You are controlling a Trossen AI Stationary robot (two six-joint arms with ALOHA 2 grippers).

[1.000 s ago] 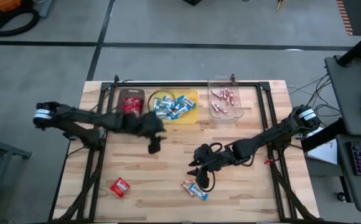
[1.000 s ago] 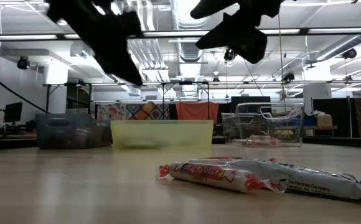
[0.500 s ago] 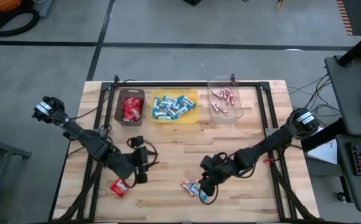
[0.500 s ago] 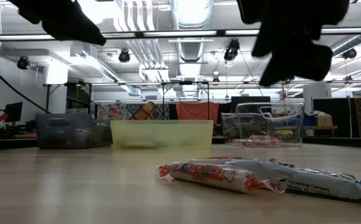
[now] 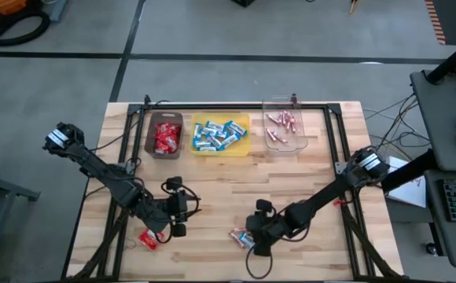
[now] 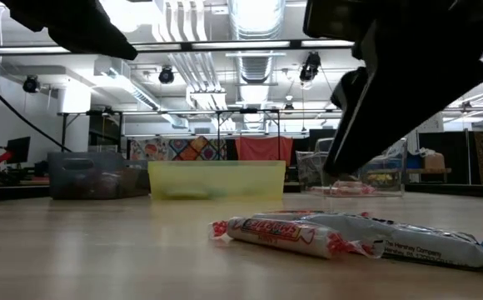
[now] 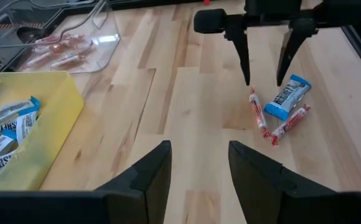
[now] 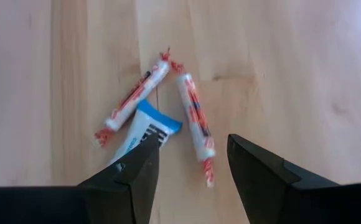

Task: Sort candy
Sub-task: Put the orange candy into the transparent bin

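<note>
Three loose candies lie in a small cluster near the table's near edge: two slim sticks (image 8: 194, 118) (image 8: 134, 96) and a blue-and-white bar (image 8: 140, 130), also seen as the cluster (image 5: 241, 236) in the high view. My right gripper (image 5: 253, 240) hangs open just above them, fingers pointing down; the left wrist view shows that gripper (image 7: 262, 81) with its tips short of the candies. A red packet (image 5: 150, 238) lies flat near the left near corner. My left gripper (image 5: 181, 218) hovers open beside it, to its right.
Three bins stand in a row along the far edge: a brown bin (image 5: 153, 147) with red packets, a yellow bin (image 5: 247, 137) with blue-and-white bars, and a clear bin (image 5: 299, 144) with sticks. Bare wood lies between the bins and the arms.
My left gripper has swung from beside the yellow bin toward the near edge and is now near the red packet. My right gripper has moved toward the near edge and lowered over the candy cluster. The candies have not moved.
</note>
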